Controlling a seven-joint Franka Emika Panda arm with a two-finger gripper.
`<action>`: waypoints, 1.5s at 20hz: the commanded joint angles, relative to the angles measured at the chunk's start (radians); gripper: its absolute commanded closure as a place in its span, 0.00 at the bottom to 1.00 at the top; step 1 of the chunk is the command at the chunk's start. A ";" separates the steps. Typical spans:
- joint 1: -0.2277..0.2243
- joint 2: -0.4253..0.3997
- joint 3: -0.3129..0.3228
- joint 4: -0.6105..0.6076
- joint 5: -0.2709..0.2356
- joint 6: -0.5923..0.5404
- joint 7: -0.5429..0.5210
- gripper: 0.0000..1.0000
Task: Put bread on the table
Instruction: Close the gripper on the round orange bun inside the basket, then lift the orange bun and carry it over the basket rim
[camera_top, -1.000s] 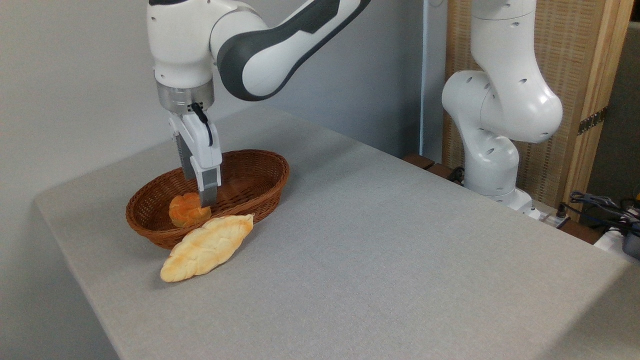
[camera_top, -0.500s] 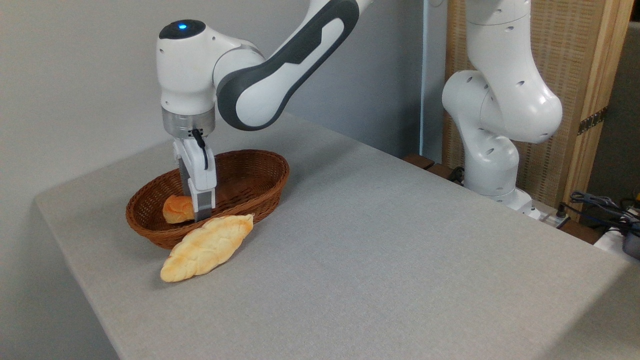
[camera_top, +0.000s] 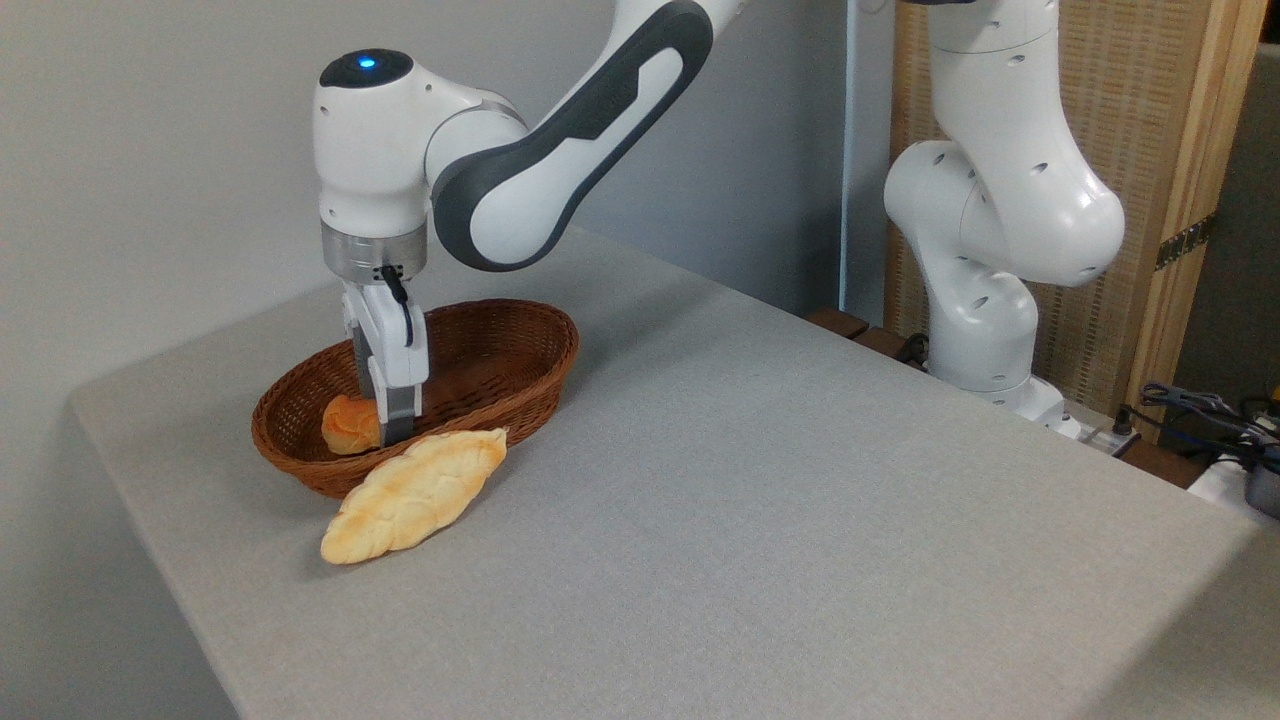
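Having sunk deeper into the wicker basket (camera_top: 455, 375) than a second ago, gripper (camera_top: 388, 425) now pressed against the bread (camera_top: 346, 424); fingers apart or clamped, impossible to tell. Bun low at basket's 8 o'clock, not yet on the table (camera_top: 760, 480); grasp either imminent or just made.

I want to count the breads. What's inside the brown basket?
One small round bun sits inside the basket, with the claw down at it. The claw and the near rim hide part of the bun.

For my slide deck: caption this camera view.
Panda gripper lowered into the wicker basket beside the small bun; braided loaf leans on the rim.
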 joint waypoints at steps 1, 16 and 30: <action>-0.005 0.002 0.002 0.000 0.014 0.027 -0.028 0.72; -0.002 -0.004 0.008 0.013 -0.018 0.029 -0.045 0.82; 0.008 -0.042 0.121 0.266 -0.057 -0.455 -0.062 0.74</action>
